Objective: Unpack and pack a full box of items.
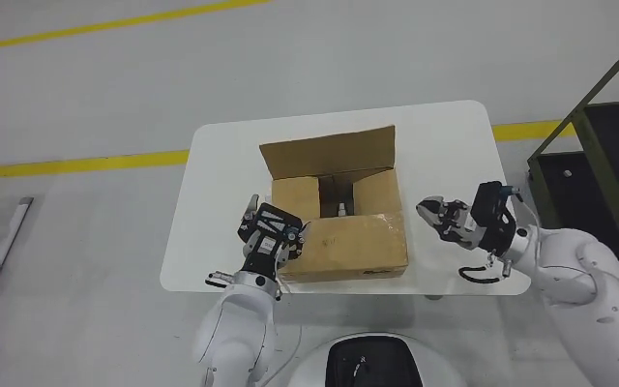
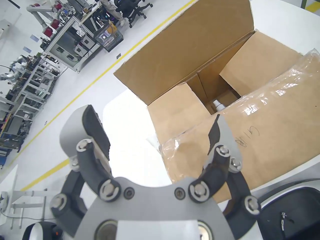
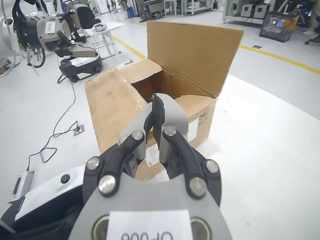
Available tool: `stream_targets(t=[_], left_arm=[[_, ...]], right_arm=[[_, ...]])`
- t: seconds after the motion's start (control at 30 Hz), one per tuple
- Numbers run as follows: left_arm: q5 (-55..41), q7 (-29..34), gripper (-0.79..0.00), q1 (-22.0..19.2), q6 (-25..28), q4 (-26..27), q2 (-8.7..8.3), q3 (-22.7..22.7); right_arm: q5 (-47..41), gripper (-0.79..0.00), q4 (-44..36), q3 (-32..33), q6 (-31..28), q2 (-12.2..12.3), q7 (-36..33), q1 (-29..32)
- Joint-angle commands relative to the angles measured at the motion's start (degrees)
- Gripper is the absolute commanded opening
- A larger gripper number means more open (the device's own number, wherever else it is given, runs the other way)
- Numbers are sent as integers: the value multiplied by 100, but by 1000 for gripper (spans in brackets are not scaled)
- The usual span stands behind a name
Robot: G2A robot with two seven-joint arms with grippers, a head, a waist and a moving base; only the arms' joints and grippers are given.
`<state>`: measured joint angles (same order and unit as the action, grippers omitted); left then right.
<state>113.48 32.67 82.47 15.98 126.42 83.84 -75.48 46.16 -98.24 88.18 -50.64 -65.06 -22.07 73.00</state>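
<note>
Cardboard box on the white table, far flap upright.
A white cap shows inside; left end effector spread open at the box's left edge; right end effector clenched empty off the box's right side.

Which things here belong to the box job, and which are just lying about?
Job:
cardboard box, far flap up
white item inside it
left gripper, open, at the box's near corner
right gripper, shut, beside the box

Lying about:
floor socket
green-framed rack beside the table
</note>
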Motion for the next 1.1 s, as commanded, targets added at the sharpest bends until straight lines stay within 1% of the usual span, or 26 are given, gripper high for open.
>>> stream_targets(t=[0.0, 0.03, 0.43, 0.47, 0.53, 0.63, 0.73, 0.83, 0.97, 1.07], left_arm=[[-1, 0, 0, 0, 0, 0, 0, 0], [-1, 0, 0, 0, 0, 0, 0, 0], [-1, 0, 0, 0, 0, 0, 0, 0], [-1, 0, 0, 0, 0, 0, 0, 0], [-1, 0, 0, 0, 0, 0, 0, 0], [-1, 0, 0, 0, 0, 0, 0, 0], [-1, 0, 0, 0, 0, 0, 0, 0], [-1, 0, 0, 0, 0, 0, 0, 0], [-1, 0, 0, 0, 0, 0, 0, 0], [-1, 0, 0, 0, 0, 0, 0, 0]], right_arm=[[-387, -785, 18, -118, 37, 36, -669, -179], [-528, -785, 19, -152, 68, 54, -909, -258], [-528, -785, 19, -152, 68, 54, -909, -258], [-518, -785, -63, -181, 101, 54, -877, -247], [-411, -785, -253, -220, 262, 70, -1040, -368], [-546, -785, -420, -300, 628, 92, -1429, -606], [-920, -785, -357, -456, 1131, 113, -2144, -944], [-1274, -785, -167, -634, 1523, 144, -3031, -1373], [-1743, -785, 277, -924, 1683, 160, -3775, -1905], [-1773, -785, 371, -973, 1682, 163, -3875, -1983]])
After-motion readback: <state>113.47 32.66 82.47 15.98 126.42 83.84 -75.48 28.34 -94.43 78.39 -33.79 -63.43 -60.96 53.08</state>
